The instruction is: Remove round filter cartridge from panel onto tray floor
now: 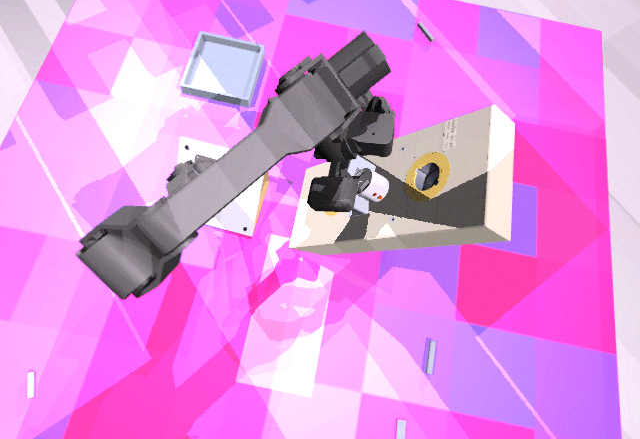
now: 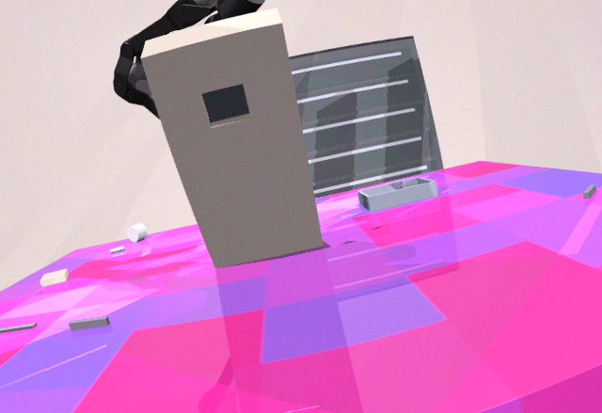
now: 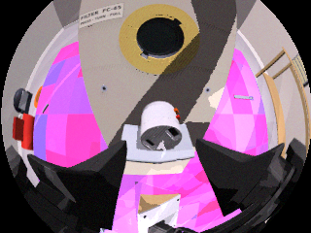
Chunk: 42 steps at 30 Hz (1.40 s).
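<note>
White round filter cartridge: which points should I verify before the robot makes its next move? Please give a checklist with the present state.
1. White round filter cartridge out of the gold-ringed socket: ok, the hole is bare.
2. Cartridge resting in the grey-blue square tray: not ok, it lies at the beige panel.
3. Hand open: ok.
4. Cartridge between the fingers: not ok, it lies beyond the tips.
5. Hand free of contact: cannot tell.

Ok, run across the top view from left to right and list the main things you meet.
Arm's base joint → grey tray → gripper → white filter cartridge → yellow-ringed empty socket in the service panel.
</note>
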Each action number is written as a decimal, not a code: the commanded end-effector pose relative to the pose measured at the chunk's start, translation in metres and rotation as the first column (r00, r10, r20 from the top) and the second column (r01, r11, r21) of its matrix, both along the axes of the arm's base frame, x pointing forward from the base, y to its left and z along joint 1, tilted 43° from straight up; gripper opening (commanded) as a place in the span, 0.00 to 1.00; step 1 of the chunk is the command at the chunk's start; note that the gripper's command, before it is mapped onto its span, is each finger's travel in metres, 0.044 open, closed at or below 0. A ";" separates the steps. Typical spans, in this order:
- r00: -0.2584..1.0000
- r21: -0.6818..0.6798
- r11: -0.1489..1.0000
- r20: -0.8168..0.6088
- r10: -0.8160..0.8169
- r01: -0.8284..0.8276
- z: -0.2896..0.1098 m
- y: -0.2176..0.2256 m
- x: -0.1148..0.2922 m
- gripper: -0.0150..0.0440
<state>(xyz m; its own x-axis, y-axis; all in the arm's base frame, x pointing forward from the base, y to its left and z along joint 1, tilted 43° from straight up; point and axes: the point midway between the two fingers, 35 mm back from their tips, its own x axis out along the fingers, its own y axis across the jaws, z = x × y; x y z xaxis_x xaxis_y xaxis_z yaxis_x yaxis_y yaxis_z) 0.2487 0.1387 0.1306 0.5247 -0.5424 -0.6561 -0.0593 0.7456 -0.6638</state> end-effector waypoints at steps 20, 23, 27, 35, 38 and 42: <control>1.000 -0.006 1.000 -0.004 -0.004 0.004 -0.025 -0.023 0.018 0.77; 1.000 -0.006 1.000 -0.004 -0.004 0.004 -0.025 -0.024 0.018 0.77; 1.000 0.003 1.000 -0.003 -0.003 0.003 -0.023 -0.020 0.018 0.69; 1.000 0.003 1.000 -0.003 -0.003 0.003 -0.023 -0.020 0.018 0.60; 1.000 0.003 1.000 -0.003 -0.003 0.003 -0.023 -0.020 0.018 0.57; 1.000 0.003 1.000 -0.003 -0.003 0.003 -0.023 -0.020 0.018 0.39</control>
<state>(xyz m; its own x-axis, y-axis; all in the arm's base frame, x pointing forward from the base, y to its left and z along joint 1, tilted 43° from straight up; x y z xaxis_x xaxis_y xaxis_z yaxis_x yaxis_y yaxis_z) 0.2667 0.1182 0.1073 0.5217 -0.5426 -0.6583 -0.0594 0.7467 -0.6626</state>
